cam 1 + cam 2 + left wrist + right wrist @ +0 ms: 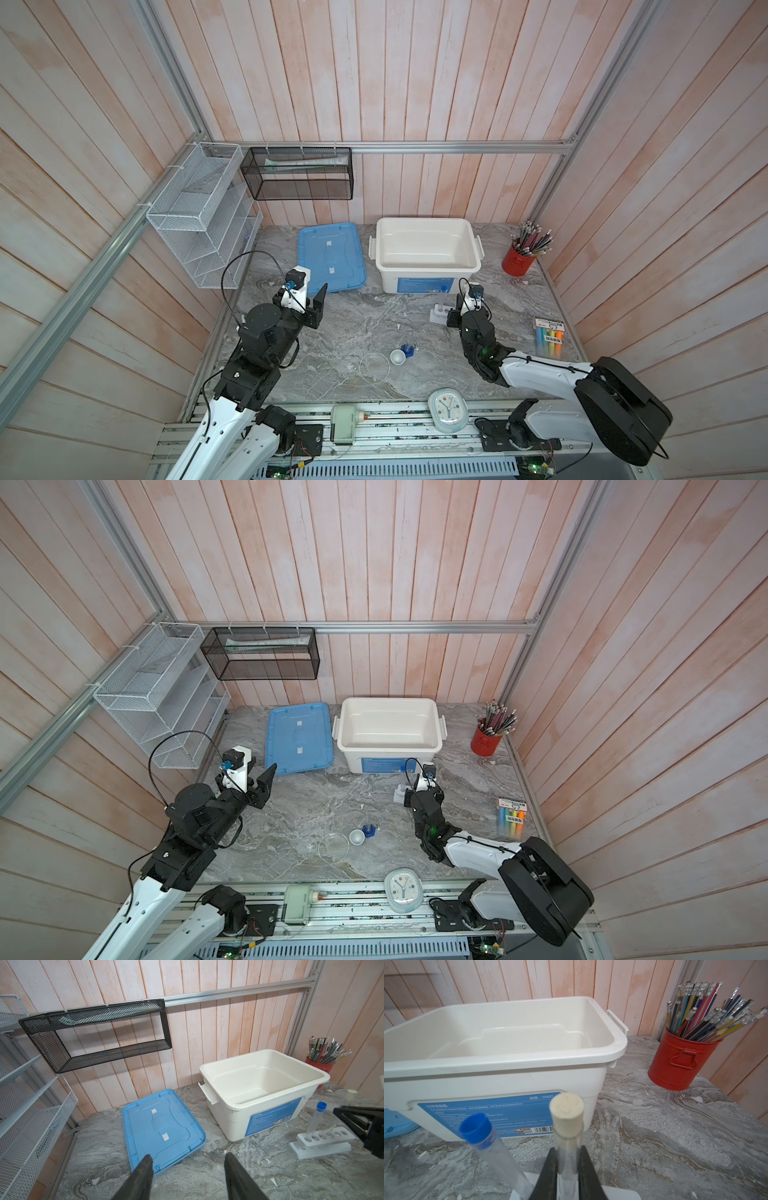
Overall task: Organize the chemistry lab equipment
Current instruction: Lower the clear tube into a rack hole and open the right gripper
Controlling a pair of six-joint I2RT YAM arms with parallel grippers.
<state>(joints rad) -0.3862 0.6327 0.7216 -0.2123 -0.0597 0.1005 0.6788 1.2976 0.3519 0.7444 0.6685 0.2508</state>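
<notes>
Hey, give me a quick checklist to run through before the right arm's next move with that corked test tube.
1. Right gripper, jaws clamped on the cork-stoppered test tube: ok.
2. Tube's bottom seated in a hole of the white rack: cannot tell.
3. Blue-capped test tube standing in the rack: ok.
4. Left gripper open, empty, apart from the rack: ok.
5. White bin uncovered, nothing inside: ok.

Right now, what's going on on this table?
The right gripper is shut on a white-stoppered test tube, held at the white six-hole rack, where a blue-capped test tube stands, leaning. The left gripper is open and empty above the table near the blue lid. The white bin is open with nothing in it; a small white bowl, a clear glass dish and a blue-based cylinder wait near the front edge.
</notes>
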